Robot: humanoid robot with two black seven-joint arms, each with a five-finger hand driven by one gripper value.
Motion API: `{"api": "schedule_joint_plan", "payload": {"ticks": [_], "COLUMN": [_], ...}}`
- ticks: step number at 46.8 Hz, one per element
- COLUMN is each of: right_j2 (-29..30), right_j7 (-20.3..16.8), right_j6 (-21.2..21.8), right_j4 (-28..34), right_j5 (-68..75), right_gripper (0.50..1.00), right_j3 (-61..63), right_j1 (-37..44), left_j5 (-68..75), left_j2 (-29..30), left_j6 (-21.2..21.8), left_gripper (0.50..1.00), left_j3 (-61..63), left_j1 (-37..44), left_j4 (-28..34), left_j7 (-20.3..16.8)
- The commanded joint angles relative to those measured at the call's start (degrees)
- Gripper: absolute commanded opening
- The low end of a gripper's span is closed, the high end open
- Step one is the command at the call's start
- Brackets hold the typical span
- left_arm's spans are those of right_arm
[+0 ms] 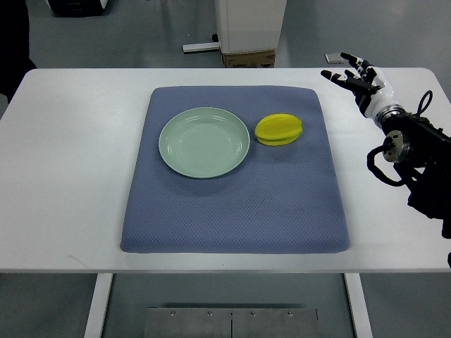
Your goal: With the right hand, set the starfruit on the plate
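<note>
Starfruit [279,130] on mat [232,211] beside plate [204,142]; right hand [356,79] empty, fingers spread, well apart at bench [63,176] corner.

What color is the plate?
The plate is pale green, seen best in the top view, lying on the blue mat.

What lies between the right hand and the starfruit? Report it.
Nothing stands between them in the top view: only bare white table and blue mat separate the open right hand from the starfruit.

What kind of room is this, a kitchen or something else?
Probably a robot test lab, not a kitchen: a white table with a blue mat, one plate, one starfruit, and a robot hand.
</note>
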Motion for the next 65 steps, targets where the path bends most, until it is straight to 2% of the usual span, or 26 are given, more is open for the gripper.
{"api": "schedule_joint_plan", "payload": {"ticks": [1, 65], "right_j2": [0.01, -2.10], "right_j7": [0.00, 0.09], "right_j6": [0.00, 0.09], "right_j4": [0.00, 0.44], "right_j5": [0.00, -0.44], "right_gripper": [1.000, 1.000], "right_j3": [-0.04, -0.48], "right_j1": [-0.15, -0.06], "left_j5": [0.00, 0.00], "left_j2": [0.00, 0.00], "left_j6": [-0.03, 0.23], "left_gripper": [1.000, 1.000], "left_j3": [0.00, 0.00], "left_j1": [0.00, 0.09], "left_j4": [0.00, 0.00], "left_j7": [0.00, 0.00]}}
